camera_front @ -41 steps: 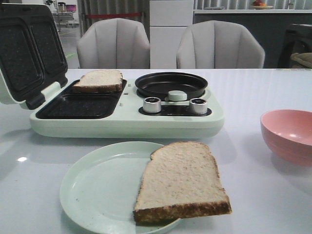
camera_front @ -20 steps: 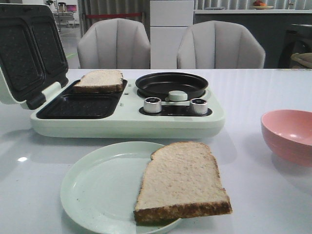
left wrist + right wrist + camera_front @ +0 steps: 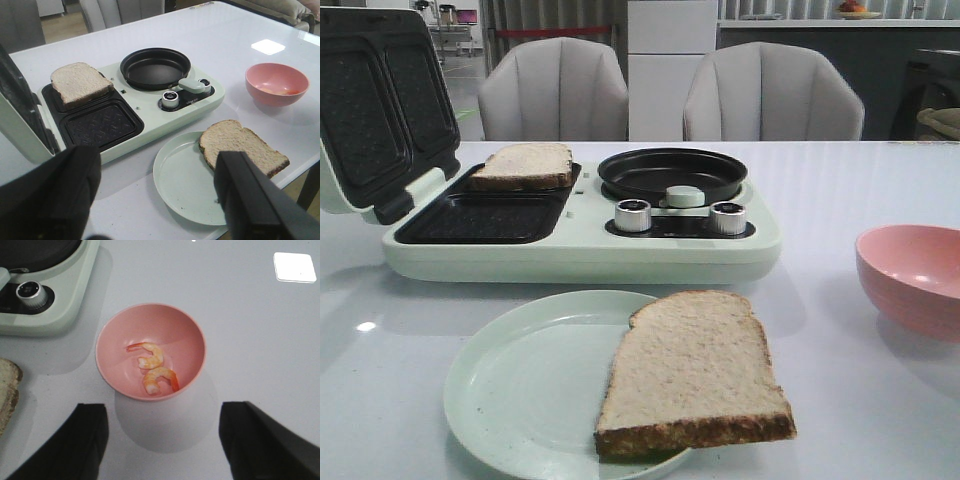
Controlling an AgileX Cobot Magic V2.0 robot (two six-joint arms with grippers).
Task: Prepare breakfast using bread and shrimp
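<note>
Nothing on the table has visibly moved since a second ago: both grippers, left (image 3: 155, 195) and right (image 3: 162, 440), are hovering open and empty, shrimp (image 3: 152, 367) and bread (image 3: 692, 372) untouched.

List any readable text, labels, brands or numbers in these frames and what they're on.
None can be read.
Breakfast maker: no brand or lettering visible on its front; any marks around the two knobs are too small to read.
Pink bowl, plate, table: no print.
</note>
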